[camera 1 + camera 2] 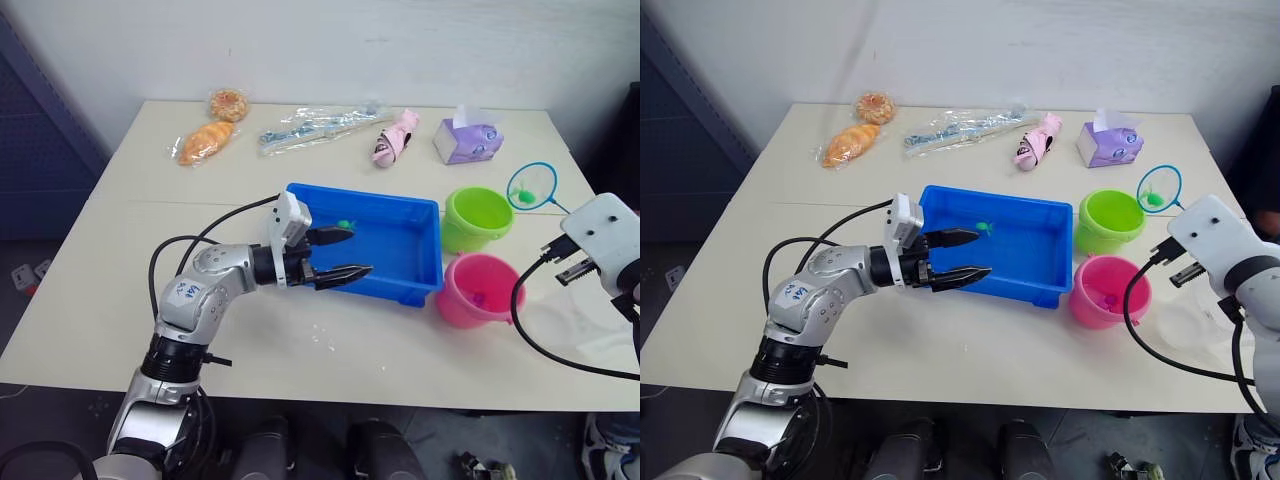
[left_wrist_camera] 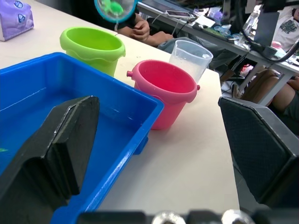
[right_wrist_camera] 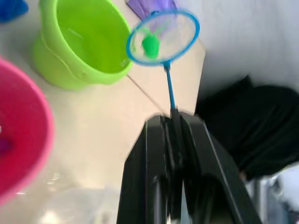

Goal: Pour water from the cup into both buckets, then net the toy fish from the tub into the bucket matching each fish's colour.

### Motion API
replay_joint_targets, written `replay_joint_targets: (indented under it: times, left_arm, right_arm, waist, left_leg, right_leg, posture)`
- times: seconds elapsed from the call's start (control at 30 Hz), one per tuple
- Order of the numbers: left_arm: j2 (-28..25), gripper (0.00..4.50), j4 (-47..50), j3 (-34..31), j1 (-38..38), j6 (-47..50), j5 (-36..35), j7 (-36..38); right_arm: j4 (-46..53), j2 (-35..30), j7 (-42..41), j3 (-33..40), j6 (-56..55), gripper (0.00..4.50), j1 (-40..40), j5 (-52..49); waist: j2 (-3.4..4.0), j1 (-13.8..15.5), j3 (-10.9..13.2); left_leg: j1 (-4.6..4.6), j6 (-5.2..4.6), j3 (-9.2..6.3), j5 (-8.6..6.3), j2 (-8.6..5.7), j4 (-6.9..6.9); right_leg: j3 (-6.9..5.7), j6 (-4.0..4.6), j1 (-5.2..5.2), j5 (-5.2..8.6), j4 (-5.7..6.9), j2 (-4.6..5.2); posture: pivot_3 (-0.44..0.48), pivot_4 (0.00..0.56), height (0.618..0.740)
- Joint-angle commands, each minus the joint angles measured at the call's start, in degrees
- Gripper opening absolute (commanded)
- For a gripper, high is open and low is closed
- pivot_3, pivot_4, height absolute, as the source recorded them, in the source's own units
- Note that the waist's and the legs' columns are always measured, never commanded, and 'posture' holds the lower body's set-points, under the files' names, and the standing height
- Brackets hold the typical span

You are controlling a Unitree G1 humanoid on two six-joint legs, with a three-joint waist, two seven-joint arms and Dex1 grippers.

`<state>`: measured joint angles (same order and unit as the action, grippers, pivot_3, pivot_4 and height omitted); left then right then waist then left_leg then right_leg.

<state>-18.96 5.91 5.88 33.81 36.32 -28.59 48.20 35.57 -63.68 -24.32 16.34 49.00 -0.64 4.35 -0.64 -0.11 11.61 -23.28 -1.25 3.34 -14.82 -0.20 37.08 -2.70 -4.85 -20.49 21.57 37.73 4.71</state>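
Note:
The blue tub [image 1: 380,197] sits mid-table with a tiny green fish [image 1: 346,224] in it. My left gripper [image 1: 355,251] is open high over the tub's left end. To the tub's right stand the lime green bucket [image 1: 477,218] and the pink bucket [image 1: 478,290], which holds a small pink fish [image 1: 1106,297]. My right gripper [image 3: 174,122] is shut on the net's thin handle. The net [image 1: 531,186] hangs just beyond the green bucket's far-right rim with a green fish [image 3: 150,45] in its mesh. The clear cup [image 2: 189,57] stands to the right of the pink bucket.
Along the table's far edge lie two bread pieces [image 1: 205,142], a long clear packet [image 1: 315,127], a pink plush toy [image 1: 394,138] and a purple tissue box [image 1: 466,140]. A person's hands [image 2: 140,30] rest past the table's right side. A black cable [image 1: 530,330] loops beside the pink bucket.

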Motion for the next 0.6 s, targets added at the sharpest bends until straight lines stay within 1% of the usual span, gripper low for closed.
replay_joint_targets:
  times: [0.03,0.2,0.3,0.37,0.47,0.53,0.6]
  left_arm:
    - [-0.1,4.37,1.5,-0.4,0.6,-1.1,-0.1,-0.2]
    - [-0.4,4.37,2.1,-0.6,0.3,-1.0,-0.1,-0.4]
    - [-0.5,4.37,2.2,-0.7,0.2,-1.0,-0.1,-0.5]
    - [-0.6,4.37,2.3,-0.7,0.2,-1.0,-0.1,-0.6]
    - [-1.0,4.37,2.4,-0.6,0.1,-0.9,-0.1,-0.4]
    - [-1.2,4.37,2.4,-0.4,0.1,-1.0,0.1,-0.2]
    - [-1.3,4.37,2.0,-0.4,0.4,-1.2,0.1,-0.1]
  right_arm:
    - [-4.5,-6.8,-0.7,-3.1,-14.0,0.00,3.0,8.4]
    - [-8.8,-6.8,1.4,-2.2,-18.7,0.00,1.4,11.5]
    - [-9.2,-7.8,-1.4,-4.0,-21.5,0.00,2.5,12.4]
    - [-9.5,-6.9,-1.1,-4.0,-22.4,0.00,2.7,13.4]
    - [-9.8,-6.4,-2.7,-4.3,-24.6,0.00,2.9,13.7]
    - [-11.3,-5.2,-0.3,-1.6,-23.4,0.00,1.7,15.6]
    - [-12.7,-5.3,-1.3,0.2,-24.4,0.00,0.9,15.9]
  waist:
    - [0.01,0.0,0.0]
    - [-0.01,0.1,0.0]
    - [-0.01,0.1,0.0]
    - [-0.01,0.1,0.0]
    - [-0.01,0.1,0.0]
    - [-0.01,0.1,0.0]
    - [0.00,0.1,0.0]
  left_leg:
    - [0.01,0.00,0.01,0.00,-0.01,-0.02]
    - [0.02,0.04,-0.02,0.02,0.06,0.01]
    - [0.01,0.04,-0.02,0.02,0.05,0.02]
    - [0.01,0.05,-0.05,0.03,0.06,0.01]
    - [0.01,0.07,-0.06,0.04,0.06,0.00]
    - [0.01,0.07,-0.05,0.04,0.06,0.02]
    - [0.01,0.08,-0.04,0.04,0.06,0.02]
  right_leg:
    - [0.01,0.00,0.00,0.00,0.01,0.01]
    - [-0.03,0.00,0.02,0.00,-0.01,-0.05]
    - [-0.02,0.00,0.02,0.00,-0.01,-0.03]
    - [-0.04,0.00,0.02,0.00,-0.02,-0.04]
    - [-0.05,0.00,0.03,0.00,-0.02,-0.04]
    - [-0.05,0.00,0.04,0.00,-0.02,-0.04]
    - [-0.05,0.00,0.04,0.00,-0.02,-0.04]
  posture:
    - [0.000,0.150,0.739]
    - [0.000,0.150,0.739]
    - [0.000,0.150,0.739]
    - [0.000,0.150,0.739]
    - [0.000,0.150,0.739]
    - [0.000,0.150,0.739]
    - [0.000,0.150,0.739]
